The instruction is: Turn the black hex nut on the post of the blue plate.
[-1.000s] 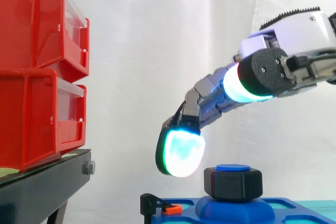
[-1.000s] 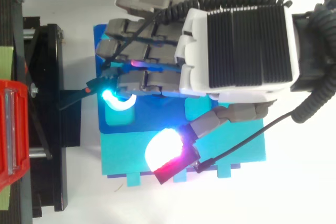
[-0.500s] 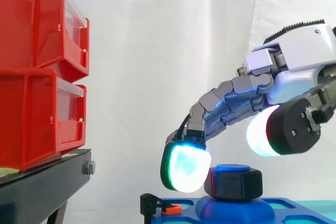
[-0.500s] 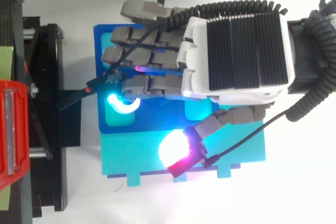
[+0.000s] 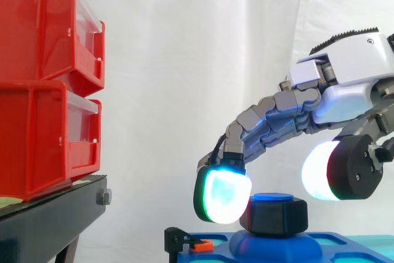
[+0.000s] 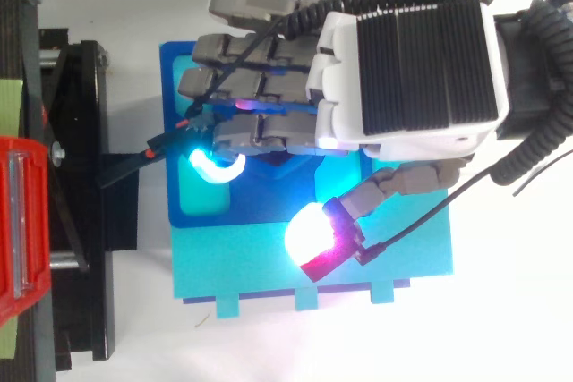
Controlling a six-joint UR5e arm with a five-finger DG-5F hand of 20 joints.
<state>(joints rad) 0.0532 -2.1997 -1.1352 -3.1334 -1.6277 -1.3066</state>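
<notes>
Side view is showing the hand (image 5: 351,84) reaching in from the right edge and arching down over the blue plate (image 5: 345,246). Its fingers are lying pressed side by side and curving gently downward. One cyan-white fingertip (image 5: 223,196) is hanging right at the left face of the black hex nut (image 5: 274,217). I cannot tell whether that pad is actually touching the nut or only sitting just beside it. The thumb pad (image 5: 320,170) is glowing white, standing apart from the nut, above it and to its right. Nothing is being pinched, and the thumb and fingers are staying spread wide of each other.

The nut is sitting upright on the post (image 5: 273,198), whose blue top is showing just above it. Both are rising from the raised hump of the plate. A small black clip with an orange tip (image 5: 188,241) is sitting at the plate's left edge.

From above, the back of the hand is covering the plate's far half, with the thumb angling toward the near edge. There the plate is lying on a teal board (image 6: 233,266). Two red bins (image 5: 43,84) are sitting stacked on the black stand (image 5: 49,220), well apart from the plate, in front of the white curtain (image 5: 184,60).
</notes>
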